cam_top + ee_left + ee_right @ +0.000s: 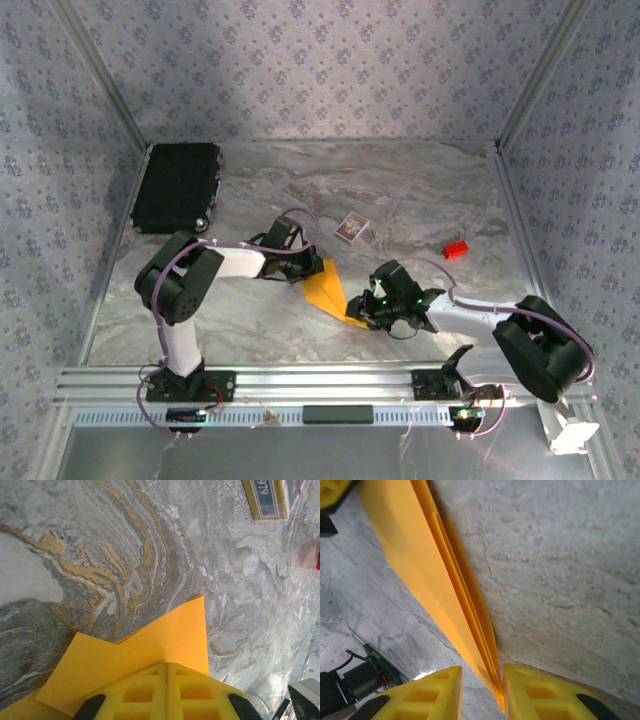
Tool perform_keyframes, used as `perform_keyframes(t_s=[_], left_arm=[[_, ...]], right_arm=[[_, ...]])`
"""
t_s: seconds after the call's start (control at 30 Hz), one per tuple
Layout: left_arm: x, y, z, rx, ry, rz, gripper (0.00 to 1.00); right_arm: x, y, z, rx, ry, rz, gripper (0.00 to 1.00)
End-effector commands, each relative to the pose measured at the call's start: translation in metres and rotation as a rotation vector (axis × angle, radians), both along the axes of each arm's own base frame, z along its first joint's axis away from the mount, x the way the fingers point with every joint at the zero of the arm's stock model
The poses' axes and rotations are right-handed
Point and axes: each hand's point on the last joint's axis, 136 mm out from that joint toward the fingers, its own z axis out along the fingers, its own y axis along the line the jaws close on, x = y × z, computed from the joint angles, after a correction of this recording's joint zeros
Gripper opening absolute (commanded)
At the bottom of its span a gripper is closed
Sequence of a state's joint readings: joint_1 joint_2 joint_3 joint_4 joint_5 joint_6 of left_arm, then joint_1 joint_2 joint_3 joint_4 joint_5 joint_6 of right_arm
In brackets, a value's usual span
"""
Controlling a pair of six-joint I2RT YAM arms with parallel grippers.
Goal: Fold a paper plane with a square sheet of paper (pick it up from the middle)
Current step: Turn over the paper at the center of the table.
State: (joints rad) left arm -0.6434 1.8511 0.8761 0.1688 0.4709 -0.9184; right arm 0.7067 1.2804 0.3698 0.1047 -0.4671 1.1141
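From above, the paper plane [328, 290] lies a little below the middle of the frame on the marbled table [430, 190], a slim orange-yellow wedge running from upper left to lower right. The left gripper [308, 268] sits at its upper end and the right gripper [358, 308] at its lower point. A small patterned card [351, 227] lies just above the middle, a red block [456, 250] to the right, and a black case [177, 187] in the upper left.

In the left wrist view, the yellow fingers [140, 692] fill the bottom edge, pressed together so that only a seam shows between them. The plane's crease runs straight into that seam (the paper looks pinched there), and two flaps spread up towards the centre.

In the right wrist view, the plane slants from the upper left down to the bottom centre, its stacked layers visible edge-on. Its narrow end sits between the two fingers [545, 697], which stand slightly apart: the paper lies against the right-hand one, with a gap before the other.
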Motion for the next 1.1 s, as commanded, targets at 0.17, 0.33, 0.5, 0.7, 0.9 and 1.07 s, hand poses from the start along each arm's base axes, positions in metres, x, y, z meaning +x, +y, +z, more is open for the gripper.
perform_keyframes(t_s=[0.17, 0.33, 0.5, 0.7, 0.9, 1.07], left_arm=[[-0.007, 0.008, -0.014, 0.035, 0.038, 0.023, 0.0], [-0.007, 0.008, -0.014, 0.032, 0.04, 0.024, 0.0], [-0.006, 0.008, -0.013, 0.03, 0.039, 0.029, 0.0], [-0.005, 0.007, -0.011, 0.022, 0.038, 0.032, 0.0], [-0.004, 0.002, -0.001, -0.023, 0.035, 0.045, 0.0], [0.0, 0.003, 0.028, -0.042, -0.02, 0.06, 0.2]], right_arm=[[0.009, 0.008, 0.016, 0.096, -0.054, 0.003, 0.28], [0.017, 0.013, 0.022, 0.128, -0.07, 0.012, 0.29], [0.022, 0.012, 0.025, 0.142, -0.082, 0.011, 0.28], [0.023, 0.014, 0.031, 0.18, -0.1, 0.029, 0.17], [0.023, 0.017, 0.038, 0.182, -0.128, 0.072, 0.06], [0.021, 0.009, 0.04, 0.148, -0.152, 0.081, 0.03]])
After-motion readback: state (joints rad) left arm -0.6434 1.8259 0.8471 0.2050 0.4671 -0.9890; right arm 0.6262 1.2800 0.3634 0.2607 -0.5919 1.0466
